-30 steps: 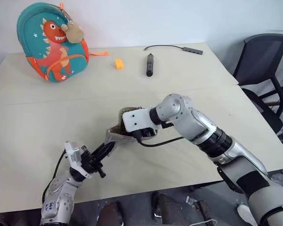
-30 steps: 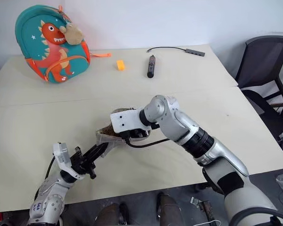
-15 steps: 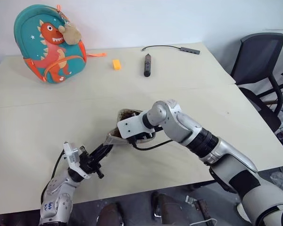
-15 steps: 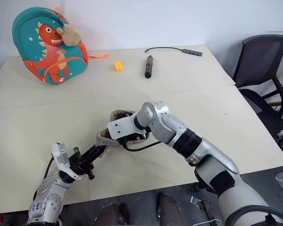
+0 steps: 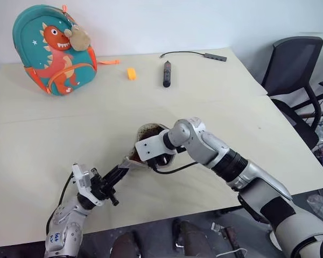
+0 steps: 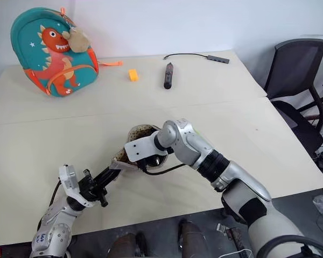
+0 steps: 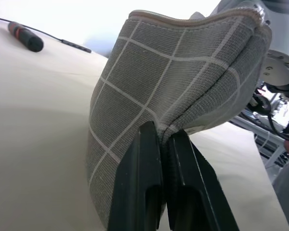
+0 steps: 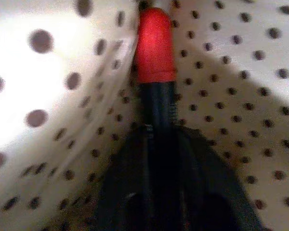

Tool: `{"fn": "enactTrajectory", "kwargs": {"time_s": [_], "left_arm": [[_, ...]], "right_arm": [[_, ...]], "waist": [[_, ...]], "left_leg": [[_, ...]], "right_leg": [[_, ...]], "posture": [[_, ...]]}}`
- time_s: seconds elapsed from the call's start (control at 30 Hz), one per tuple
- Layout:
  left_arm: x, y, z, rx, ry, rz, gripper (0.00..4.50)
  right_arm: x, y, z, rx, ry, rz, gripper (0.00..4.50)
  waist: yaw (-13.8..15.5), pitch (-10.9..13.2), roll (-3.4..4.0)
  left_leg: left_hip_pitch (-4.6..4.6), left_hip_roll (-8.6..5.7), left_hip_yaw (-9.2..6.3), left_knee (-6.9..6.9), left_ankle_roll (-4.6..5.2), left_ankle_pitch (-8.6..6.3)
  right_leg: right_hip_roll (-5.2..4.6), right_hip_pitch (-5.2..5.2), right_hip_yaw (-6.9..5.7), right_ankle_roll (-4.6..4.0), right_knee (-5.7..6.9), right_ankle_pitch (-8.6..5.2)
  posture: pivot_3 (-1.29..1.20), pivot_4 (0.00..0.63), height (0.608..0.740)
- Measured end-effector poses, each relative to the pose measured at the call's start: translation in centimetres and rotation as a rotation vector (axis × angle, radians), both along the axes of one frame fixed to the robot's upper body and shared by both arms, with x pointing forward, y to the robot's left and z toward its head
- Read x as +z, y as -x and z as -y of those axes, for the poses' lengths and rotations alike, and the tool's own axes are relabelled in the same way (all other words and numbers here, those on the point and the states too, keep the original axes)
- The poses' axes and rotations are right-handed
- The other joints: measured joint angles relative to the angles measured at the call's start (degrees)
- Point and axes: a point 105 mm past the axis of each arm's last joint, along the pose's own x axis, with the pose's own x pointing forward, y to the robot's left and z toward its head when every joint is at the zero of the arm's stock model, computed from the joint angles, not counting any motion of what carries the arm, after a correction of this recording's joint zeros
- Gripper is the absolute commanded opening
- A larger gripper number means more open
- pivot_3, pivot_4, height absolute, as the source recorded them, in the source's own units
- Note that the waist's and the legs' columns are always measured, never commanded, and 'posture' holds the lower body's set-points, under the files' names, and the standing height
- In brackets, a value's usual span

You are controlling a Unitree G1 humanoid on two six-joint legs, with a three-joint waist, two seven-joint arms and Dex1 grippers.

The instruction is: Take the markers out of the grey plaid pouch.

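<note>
The grey plaid pouch (image 7: 173,82) is held up off the table, its tan dotted mouth (image 5: 149,129) open. My left gripper (image 7: 164,132) is shut on the pouch's lower edge, seen from the head at the left gripper (image 5: 120,171). My right hand (image 5: 152,152) reaches down into the mouth. Inside, against the dotted lining, my right gripper (image 8: 156,132) is shut on the black part of a red marker (image 8: 154,45), whose red end sticks out past the fingers. A second marker is hidden.
A teal dinosaur backpack (image 5: 53,48) stands at the table's far left. A small orange item (image 5: 131,73), a thick black stick (image 5: 166,73) and a cable with an adapter (image 5: 204,55) lie at the back. A black chair (image 5: 296,67) stands to the right.
The whole picture has shifted a little. The pouch's open mouth now shows wider around my right hand. My left arm has held its place; my right gripper has moved down and closed on the marker.
</note>
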Motion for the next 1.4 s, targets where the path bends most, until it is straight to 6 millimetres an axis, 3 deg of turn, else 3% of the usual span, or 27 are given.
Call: {"fn": "enactTrajectory", "kwargs": {"time_s": [0.17, 0.3, 0.73, 1.1, 1.23, 1.4], "left_arm": [[0.7, 0.0, 0.6, -0.02, 0.001, 0.03, 0.0], [1.4, -0.2, 0.8, -0.029, -0.002, 0.062, 0.0], [1.8, -0.2, 1.0, -0.025, -0.019, 0.094, 0.0], [5.4, -1.8, 3.0, 0.072, -0.134, 0.221, 0.0], [5.4, -2.4, 3.5, 0.117, -0.107, 0.192, 0.0], [5.7, -2.5, 3.3, 0.138, -0.113, 0.189, 0.0]], "right_arm": [[2.8, 1.4, 1.1, 0.004, -0.057, -0.051, 0.56], [3.8, 1.7, 1.6, -0.019, -0.092, -0.075, 0.56], [4.5, 1.8, 2.0, -0.032, -0.121, -0.093, 0.56], [4.6, -1.0, 3.6, -0.08, -0.109, 0.143, 0.56], [3.8, -1.1, 4.0, -0.1, -0.097, 0.14, 0.56], [4.9, -0.4, 3.7, -0.095, -0.155, 0.101, 0.56]], "waist": [[0.3, 0.0, -0.06], [0.3, 0.0, -0.06], [0.6, 0.0, -0.06], [1.3, 0.0, -0.07], [1.2, 0.0, -0.08], [1.3, 0.0, -0.08]], "left_leg": [[-0.04, -0.02, -0.04, 0.01, 0.01, -0.04], [-0.03, -0.03, -0.03, 0.02, 0.01, -0.04], [-0.05, -0.07, -0.03, -0.02, 0.0, -0.06], [-0.07, -0.13, 0.05, -0.17, -0.01, -0.05], [-0.07, -0.13, 0.06, -0.13, 0.0, -0.05], [-0.05, -0.08, 0.01, -0.02, 0.01, -0.05]], "right_leg": [[0.0, 0.0, -0.03, 0.0, -0.08, 0.0], [0.02, 0.01, -0.02, -0.01, -0.11, 0.0], [0.05, 0.02, -0.04, -0.01, -0.25, 0.0], [0.06, 0.03, -0.01, 0.05, -0.39, 0.03], [0.08, 0.02, 0.0, 0.23, -0.34, 0.13], [0.12, 0.04, -0.02, 0.18, -0.25, 0.11]], "posture": [[0.0, 0.15, 0.74], [0.0, 0.15, 0.74], [0.0, 0.15, 0.74], [0.0, 0.15, 0.74], [0.0, 0.15, 0.74], [0.0, 0.15, 0.74]]}}
